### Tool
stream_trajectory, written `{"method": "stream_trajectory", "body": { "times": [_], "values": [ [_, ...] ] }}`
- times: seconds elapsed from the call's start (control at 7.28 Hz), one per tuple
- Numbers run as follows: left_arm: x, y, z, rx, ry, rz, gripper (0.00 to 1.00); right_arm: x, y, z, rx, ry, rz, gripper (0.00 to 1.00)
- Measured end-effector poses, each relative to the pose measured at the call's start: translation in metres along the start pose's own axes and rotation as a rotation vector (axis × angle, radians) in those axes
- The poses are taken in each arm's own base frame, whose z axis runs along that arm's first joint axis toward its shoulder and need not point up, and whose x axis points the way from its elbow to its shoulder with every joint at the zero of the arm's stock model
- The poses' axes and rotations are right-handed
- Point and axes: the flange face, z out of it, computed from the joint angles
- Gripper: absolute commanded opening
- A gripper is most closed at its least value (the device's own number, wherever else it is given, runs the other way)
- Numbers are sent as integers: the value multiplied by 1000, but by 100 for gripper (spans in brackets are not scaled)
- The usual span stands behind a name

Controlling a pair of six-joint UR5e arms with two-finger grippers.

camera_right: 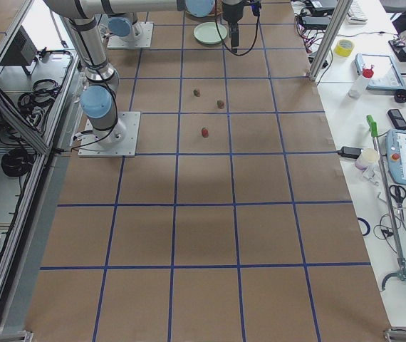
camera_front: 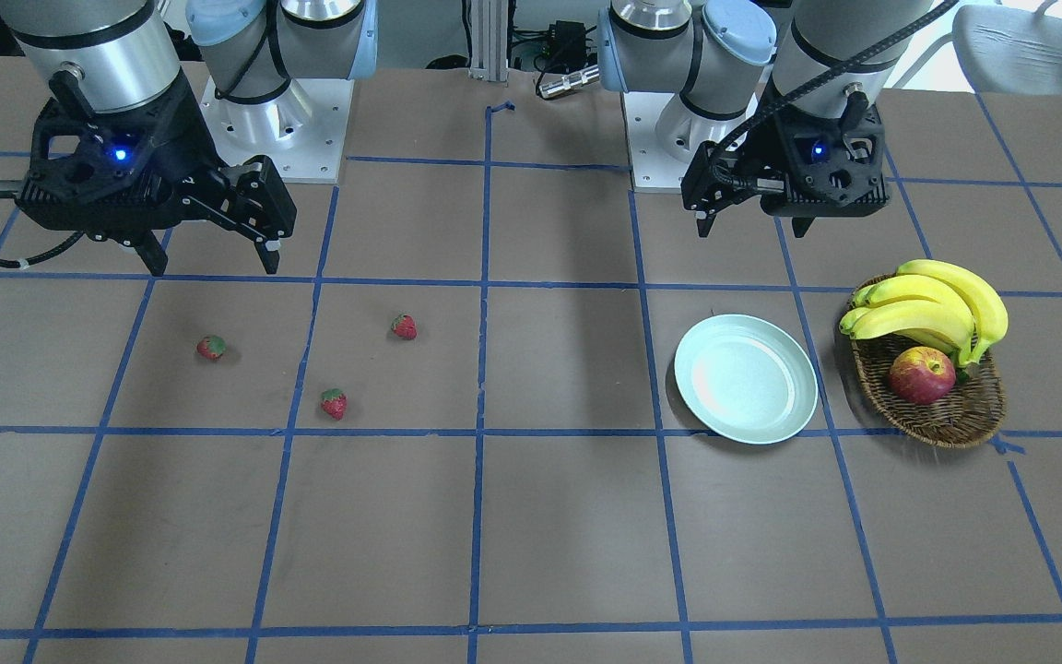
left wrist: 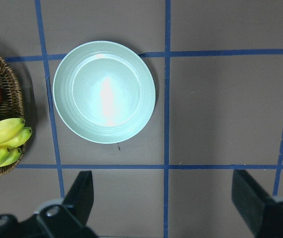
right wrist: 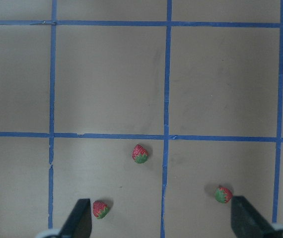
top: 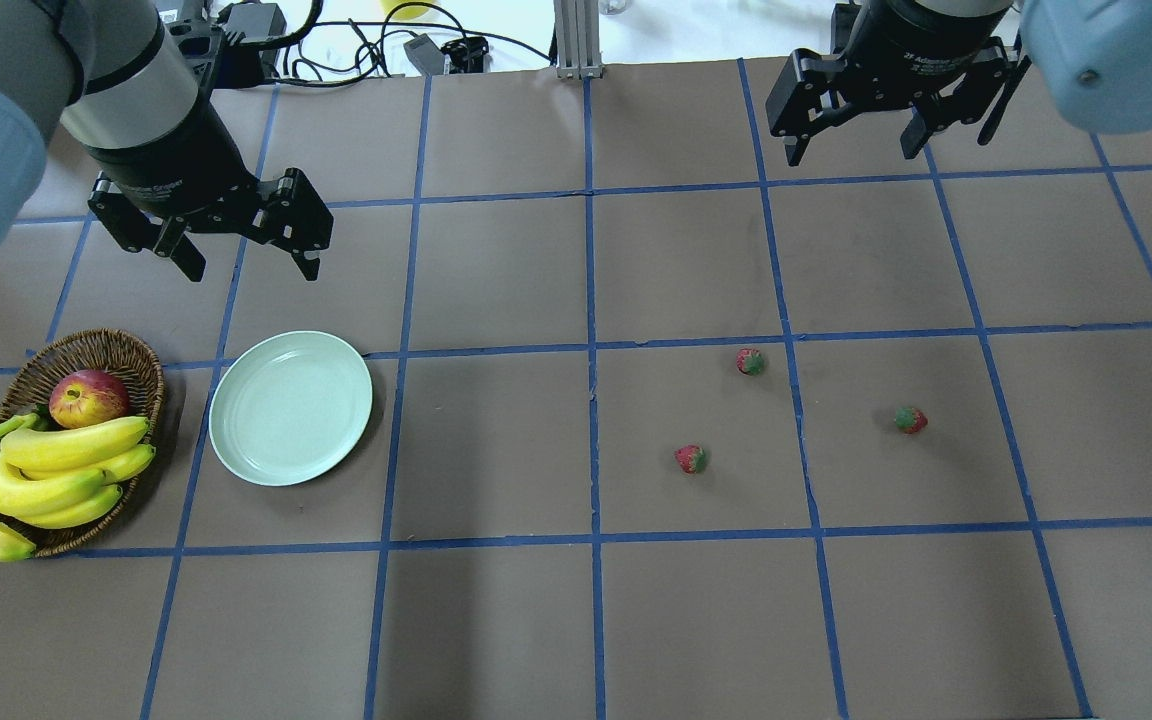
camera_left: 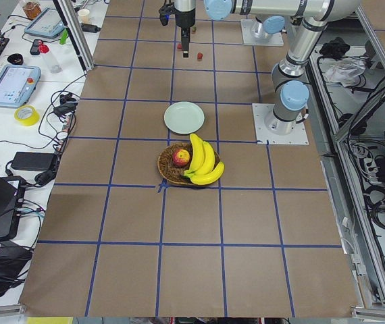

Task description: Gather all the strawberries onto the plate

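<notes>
Here, from over the robot's shoulders, the brown table (top: 496, 620) is taped into a blue grid. Three strawberries lie on its right half, all well apart from the plate. The nearest strawberry (top: 691, 459) comes first, then a second strawberry (top: 911, 419) to its right and a third strawberry (top: 751, 361) beyond. On the left half sits one plate (top: 291, 407). Just beside it, on the side away from the berries, one wicker basket (top: 148, 362) holds one banana bunch (top: 66, 445) and one apple (top: 88, 397). Farther on hang two grippers, both spread wide and holding nothing. The left gripper (top: 253, 270) is past the plate and the right gripper (top: 852, 155) past the strawberries. At the far edge are an aluminium post (top: 576, 40) and cables (top: 366, 40).
</notes>
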Motion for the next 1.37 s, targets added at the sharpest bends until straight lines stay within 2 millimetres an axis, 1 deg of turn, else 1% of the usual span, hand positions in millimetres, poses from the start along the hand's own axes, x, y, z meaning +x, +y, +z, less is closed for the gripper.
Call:
{"method": "stream_trajectory", "body": {
  "times": [0.41, 1.37],
  "values": [
    [0, -6, 5, -6, 6, -2, 100, 0, 0, 1, -5, 2, 1, 100],
    [1, -3, 2, 1, 21, -3, 100, 0, 2, 4, -22, 1, 5, 100]
  ]
}}
